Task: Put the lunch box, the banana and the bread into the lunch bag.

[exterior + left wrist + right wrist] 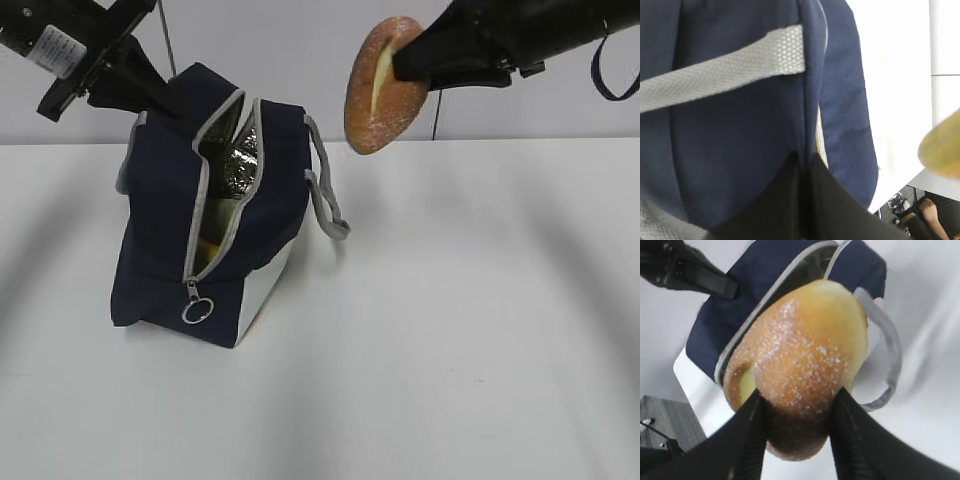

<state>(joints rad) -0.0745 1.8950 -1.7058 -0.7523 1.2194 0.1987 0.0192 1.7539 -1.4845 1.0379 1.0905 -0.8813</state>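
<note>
Sitting nearest, the lunch bag is gaping unzipped while the left gripper is pinching its rim closed-jawed, and the right gripper, clamping the bread above, should be lowering straight in.

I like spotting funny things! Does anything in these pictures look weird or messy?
Nothing is spilled or broken. The lunch bag leans a bit because the left gripper pinches its top fabric, with the zipper open. The bread hangs in the air, held by the right gripper.
</note>
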